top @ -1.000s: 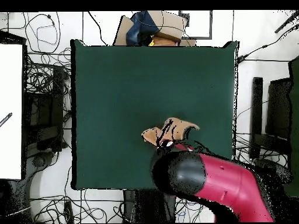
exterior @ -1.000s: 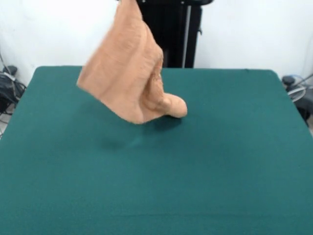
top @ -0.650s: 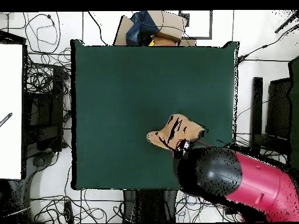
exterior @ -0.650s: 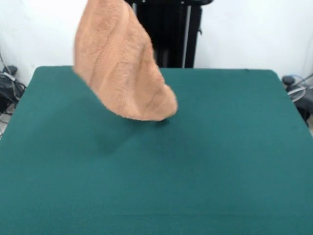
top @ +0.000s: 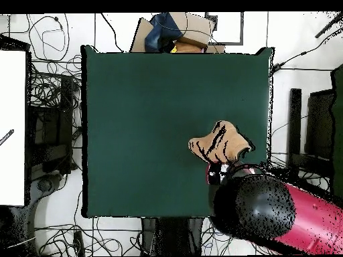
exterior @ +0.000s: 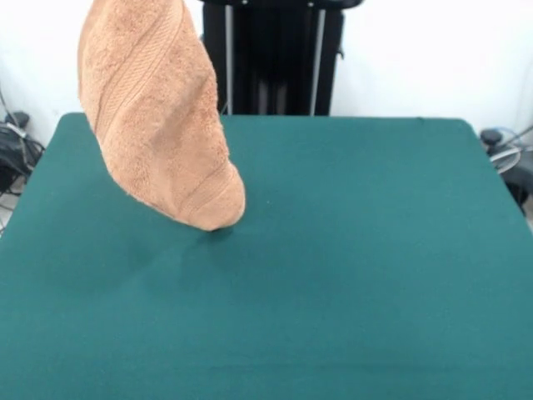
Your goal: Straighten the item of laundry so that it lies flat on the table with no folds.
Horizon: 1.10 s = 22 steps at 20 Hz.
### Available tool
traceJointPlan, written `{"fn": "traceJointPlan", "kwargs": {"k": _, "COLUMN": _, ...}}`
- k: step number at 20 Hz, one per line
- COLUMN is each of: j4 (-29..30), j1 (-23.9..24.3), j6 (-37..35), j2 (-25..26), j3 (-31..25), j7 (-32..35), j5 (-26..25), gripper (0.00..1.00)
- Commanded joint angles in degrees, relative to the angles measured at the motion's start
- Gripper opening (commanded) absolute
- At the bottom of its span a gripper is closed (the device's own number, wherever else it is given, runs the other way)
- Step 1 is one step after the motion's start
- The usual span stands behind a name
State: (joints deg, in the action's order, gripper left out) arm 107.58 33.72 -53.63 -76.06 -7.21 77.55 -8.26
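The item of laundry (exterior: pixel 158 117), a peach-orange terry towel, hangs bunched in the air over the left half of the green table (exterior: pixel 358 267). Its top runs out past the upper edge of the front view, and its lowest fold rests on or just above the cloth. From overhead, the towel (top: pixel 218 142) shows as a crumpled patch near the table's right side. The red and black arm (top: pixel 275 211) reaches in over it. My gripper (top: pixel 218 170) sits at the towel's edge, mostly covered by the arm, and holds the towel up.
Cables, boxes and black stands surround the table (top: pixel 134 120) in the overhead view. A white board (top: pixel 12 127) lies off its left side. The black pedestal (exterior: pixel 275 58) rises behind the table's far edge.
The hanging towel has been carried leftward in the front view, rightward in the overhead view, its lower end trailing over the cloth. The arm swung the same way.
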Motion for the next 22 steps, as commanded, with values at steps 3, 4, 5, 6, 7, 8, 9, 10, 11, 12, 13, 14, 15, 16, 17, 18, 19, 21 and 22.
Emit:
{"fn": "traceJointPlan", "kwargs": {"k": 3, "j4": 11.57, "j1": 1.44, "j6": 8.38, "j2": -0.50, "j3": -3.30, "j7": -9.38, "j5": 2.75, "gripper": 0.00}}
{"fn": "traceJointPlan", "kwargs": {"k": 4, "j4": 11.36, "j1": 1.54, "j6": 8.26, "j2": -0.32, "j3": -3.47, "j7": -9.16, "j5": 2.59, "gripper": 0.00}}
{"fn": "traceJointPlan", "kwargs": {"k": 5, "j4": 11.15, "j1": 1.65, "j6": 8.13, "j2": -0.14, "j3": -3.64, "j7": -8.93, "j5": 2.44, "gripper": 0.00}}
{"fn": "traceJointPlan", "kwargs": {"k": 6, "j4": 11.51, "j1": 2.01, "j6": 8.34, "j2": -0.16, "j3": -3.75, "j7": -9.33, "j5": 2.51, "gripper": 0.00}}
{"fn": "traceJointPlan", "kwargs": {"k": 7, "j4": 11.55, "j1": 2.41, "j6": 8.29, "j2": -0.07, "j3": -3.99, "j7": -9.44, "j5": 2.61, "gripper": 0.00}}
{"fn": "traceJointPlan", "kwargs": {"k": 8, "j4": 11.82, "j1": 2.78, "j6": 8.26, "j2": -0.15, "j3": -4.01, "j7": -9.30, "j5": 2.92, "gripper": 0.00}}
{"fn": "traceJointPlan", "kwargs": {"k": 9, "j4": 12.52, "j1": 3.13, "j6": 8.84, "j2": -0.09, "j3": -3.98, "j7": -9.11, "j5": 3.16, "gripper": 0.00}}
{"fn": "traceJointPlan", "kwargs": {"k": 10, "j4": 13.54, "j1": 3.50, "j6": 9.61, "j2": -0.12, "j3": -3.85, "j7": -8.93, "j5": 3.45, "gripper": 0.00}}
{"fn": "traceJointPlan", "kwargs": {"k": 11, "j4": 14.56, "j1": 3.87, "j6": 10.39, "j2": -0.14, "j3": -3.71, "j7": -8.74, "j5": 3.74, "gripper": 0.00}}
{"fn": "traceJointPlan", "kwargs": {"k": 12, "j4": 15.98, "j1": 4.40, "j6": 11.68, "j2": -0.21, "j3": -3.83, "j7": -9.27, "j5": 4.43, "gripper": 0.00}}
{"fn": "traceJointPlan", "kwargs": {"k": 13, "j4": 16.79, "j1": 4.75, "j6": 12.25, "j2": -0.42, "j3": -3.68, "j7": -9.40, "j5": 4.25, "gripper": 0.00}}
{"fn": "traceJointPlan", "kwargs": {"k": 14, "j4": 17.94, "j1": 5.12, "j6": 12.52, "j2": -1.31, "j3": -3.53, "j7": -10.34, "j5": 5.17, "gripper": 0.00}}
{"fn": "traceJointPlan", "kwargs": {"k": 15, "j4": 18.78, "j1": 5.67, "j6": 13.09, "j2": -1.77, "j3": -3.70, "j7": -11.05, "j5": 6.05, "gripper": 0.00}}
{"fn": "traceJointPlan", "kwargs": {"k": 16, "j4": 19.05, "j1": 6.12, "j6": 12.81, "j2": -2.08, "j3": -3.88, "j7": -11.80, "j5": 6.21, "gripper": 0.00}}
{"fn": "traceJointPlan", "kwargs": {"k": 17, "j4": 19.42, "j1": 6.54, "j6": 12.69, "j2": -2.74, "j3": -3.97, "j7": -12.51, "j5": 6.71, "gripper": 0.00}}
{"fn": "traceJointPlan", "kwargs": {"k": 18, "j4": 19.25, "j1": 6.96, "j6": 11.99, "j2": -3.07, "j3": -4.09, "j7": -13.06, "j5": 6.49, "gripper": 0.00}}
{"fn": "traceJointPlan", "kwargs": {"k": 19, "j4": 19.05, "j1": 7.24, "j6": 11.30, "j2": -3.57, "j3": -4.20, "j7": -13.44, "j5": 6.37, "gripper": 0.00}}
{"fn": "traceJointPlan", "kwargs": {"k": 21, "j4": 18.70, "j1": 8.15, "j6": 9.74, "j2": -4.51, "j3": -4.20, "j7": -14.68, "j5": 6.12, "gripper": 0.00}}
{"fn": "traceJointPlan", "kwargs": {"k": 22, "j4": 18.53, "j1": 8.51, "j6": 9.01, "j2": -4.93, "j3": -4.03, "j7": -15.14, "j5": 5.58, "gripper": 0.00}}
